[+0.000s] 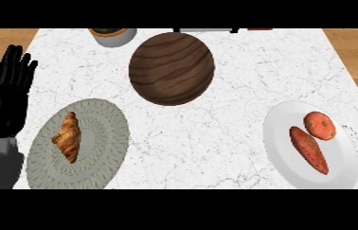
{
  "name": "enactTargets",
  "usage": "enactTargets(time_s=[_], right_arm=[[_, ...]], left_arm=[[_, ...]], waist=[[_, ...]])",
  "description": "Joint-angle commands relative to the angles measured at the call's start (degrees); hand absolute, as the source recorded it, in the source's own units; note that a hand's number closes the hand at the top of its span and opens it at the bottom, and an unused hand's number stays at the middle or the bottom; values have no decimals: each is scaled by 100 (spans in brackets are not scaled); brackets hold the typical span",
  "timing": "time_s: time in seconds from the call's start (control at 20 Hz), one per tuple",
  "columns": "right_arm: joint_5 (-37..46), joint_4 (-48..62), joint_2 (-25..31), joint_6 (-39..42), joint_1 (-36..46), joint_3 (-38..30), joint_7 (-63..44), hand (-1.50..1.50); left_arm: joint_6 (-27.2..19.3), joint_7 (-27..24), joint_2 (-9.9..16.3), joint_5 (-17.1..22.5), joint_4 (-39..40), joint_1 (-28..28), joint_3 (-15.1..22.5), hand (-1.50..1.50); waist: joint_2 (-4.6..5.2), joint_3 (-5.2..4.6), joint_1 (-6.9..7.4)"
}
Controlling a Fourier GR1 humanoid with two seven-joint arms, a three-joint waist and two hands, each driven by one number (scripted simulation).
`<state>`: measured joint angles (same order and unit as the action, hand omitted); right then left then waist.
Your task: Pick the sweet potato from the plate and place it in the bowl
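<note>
The sweet potato (308,149) lies on the white plate (280,151) at the right side of the counter (231,129), its long axis running from upper left to lower right, slightly tilted off the vertical of the view. A rounder reddish vegetable (319,125) sits just beside its upper end on the same plate, close enough that the 2 look to be touching or nearly so.

Only 1 hand shows: the left hand (14,89), resting open with fingers straight and pointing up at the far left edge, holding nothing. It is well apart from the sweet potato, with the grey plate (98,115) and its croissant (67,136) between. The right hand is out of view, yet the target lies on its side, so it seems the likelier one to reach.

The dark wooden bowl (171,68) stands up and to the left of the white plate, nearer the counter's middle.
</note>
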<state>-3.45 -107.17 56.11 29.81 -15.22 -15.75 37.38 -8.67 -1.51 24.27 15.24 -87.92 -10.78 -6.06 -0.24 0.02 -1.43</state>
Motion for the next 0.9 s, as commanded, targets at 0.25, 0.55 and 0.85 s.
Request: enactTargets(time_s=[0.25,0.55,0.85], right_arm=[[1393,192,1647,692,-369,-287,987,-150],[2440,492,1534,-196,-553,449,1277,-150],[2927,1135,1470,-608,-51,1079,1403,-150]], left_arm=[[89,-352,-227,-34,329,-34,14,0],[41,-22,-139,-188,60,-157,69,0],[316,-134,-59,-50,444,-400,-191,0]], waist=[[26,0,31],[30,5,150],[52,2,215]])
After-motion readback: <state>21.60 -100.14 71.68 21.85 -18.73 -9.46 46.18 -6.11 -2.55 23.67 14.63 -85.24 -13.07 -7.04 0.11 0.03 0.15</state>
